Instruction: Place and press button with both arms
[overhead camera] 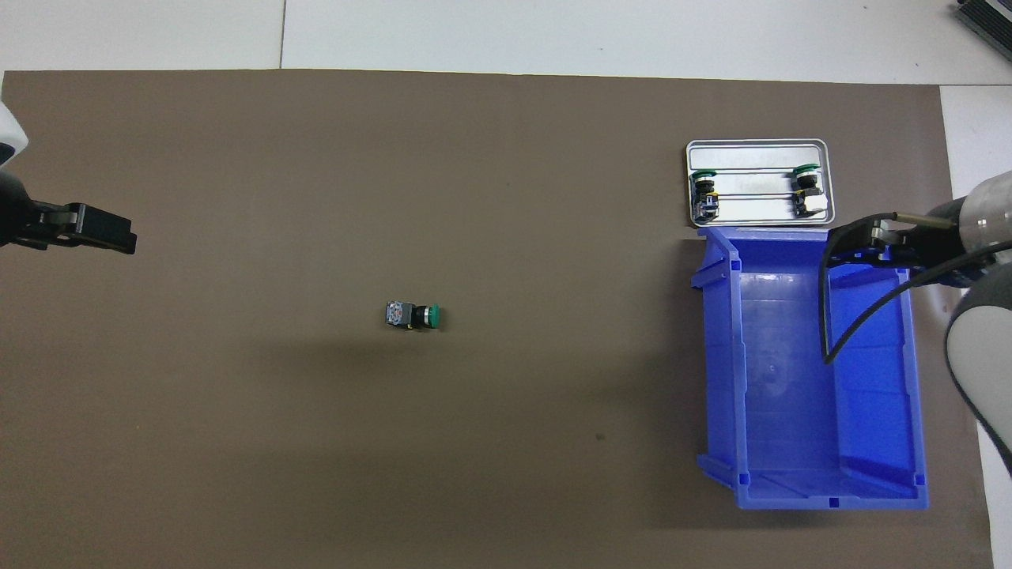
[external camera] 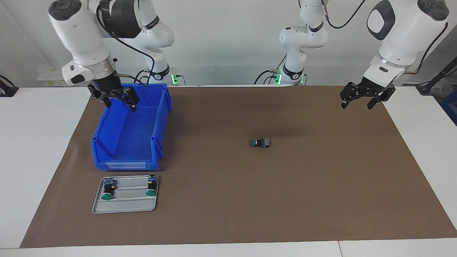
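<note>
The button lies on its side near the middle of the brown mat, its green cap toward the right arm's end of the table. Nothing touches it. My left gripper hangs open and empty above the mat at the left arm's end, well apart from the button. My right gripper hangs open and empty over the blue bin, above its edge.
A small metal tray lies on the mat just beside the bin, farther from the robots, and holds two other green-capped buttons. The brown mat covers most of the white table.
</note>
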